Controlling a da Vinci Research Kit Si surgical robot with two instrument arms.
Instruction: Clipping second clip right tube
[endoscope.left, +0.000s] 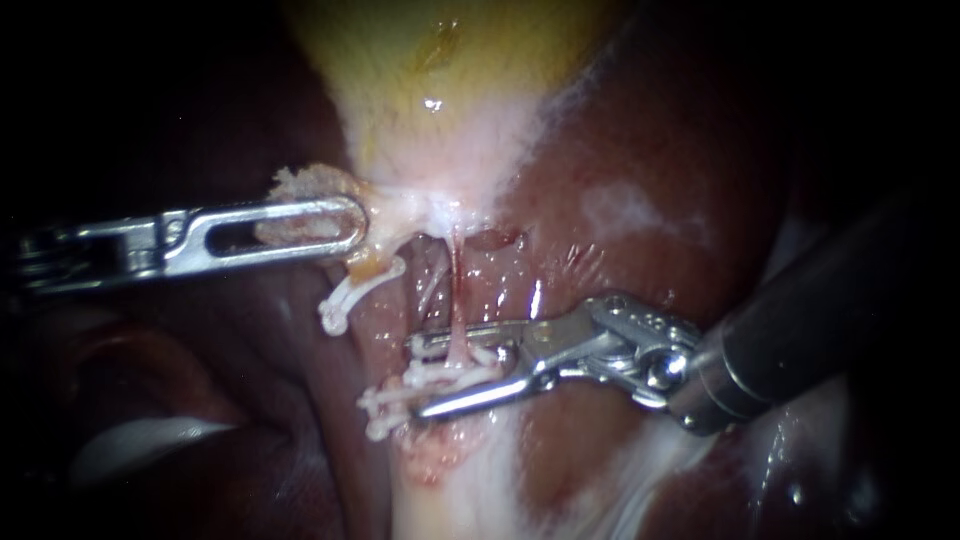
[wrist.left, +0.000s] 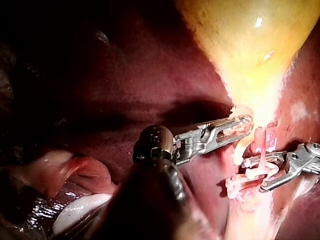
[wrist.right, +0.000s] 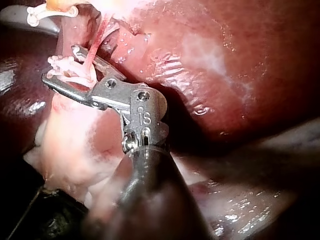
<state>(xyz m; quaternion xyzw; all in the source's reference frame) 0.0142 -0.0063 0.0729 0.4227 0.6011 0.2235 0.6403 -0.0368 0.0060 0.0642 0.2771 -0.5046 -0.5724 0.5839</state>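
Right instrument (endoscope.left: 418, 377), jaws parted, straddling thin pink right tube (endoscope.left: 456, 290) low down, white clip (endoscope.left: 392, 398) on tube between those jaws, left instrument (endoscope.left: 350, 225) clamped on gallbladder (endoscope.left: 450, 90) neck just above, liver (endoscope.left: 640, 150) behind.

Yellow gallbladder (endoscope.left: 450, 70), dark red liver (endoscope.left: 640, 150) (one whitish patch), thin pink tube (endoscope.left: 456, 285).

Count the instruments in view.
2: left instrument, jaws shut on tissue at the gallbladder neck; right instrument, jaws open astride the thin tube. None seems hidden.
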